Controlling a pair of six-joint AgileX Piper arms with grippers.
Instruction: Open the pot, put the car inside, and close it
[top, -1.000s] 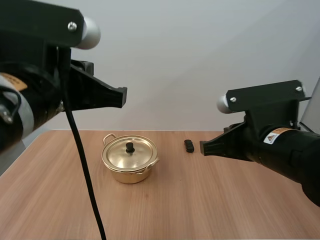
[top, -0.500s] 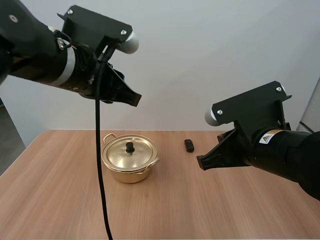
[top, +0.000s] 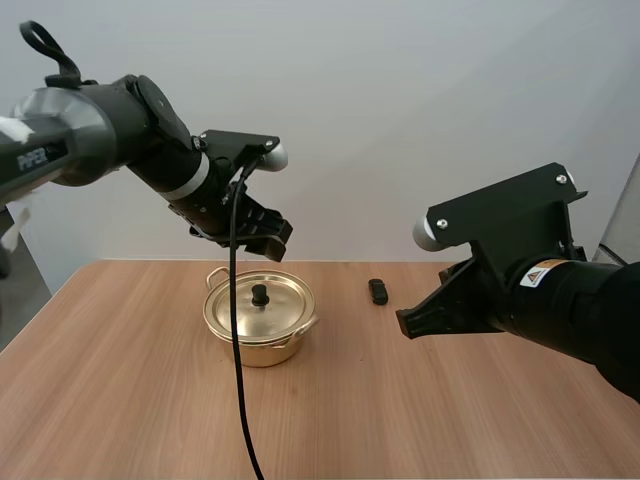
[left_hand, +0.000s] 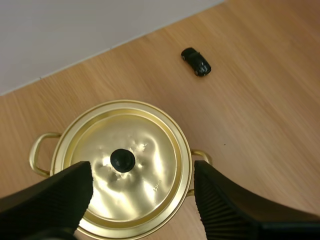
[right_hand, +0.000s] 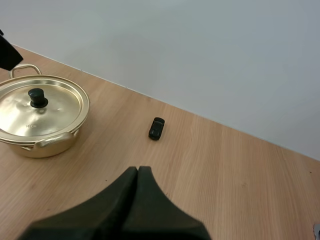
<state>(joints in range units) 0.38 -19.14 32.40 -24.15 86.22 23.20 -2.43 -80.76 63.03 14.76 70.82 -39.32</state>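
While my right gripper (right_hand: 137, 170) lies closed, my left gripper (left_hand: 142, 172) hangs spread over the pot (top: 258, 345) (lid (left_hand: 155, 145) on).

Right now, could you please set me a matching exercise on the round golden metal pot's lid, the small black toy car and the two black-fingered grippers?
1 golden lid; 2 small black toy car; 3 left gripper; 4 right gripper.
A shut, holding nothing; B open above the lid; C sitting on the golden pot; D lying on the wooden table.
Pairs: 1-C; 2-D; 3-B; 4-A.
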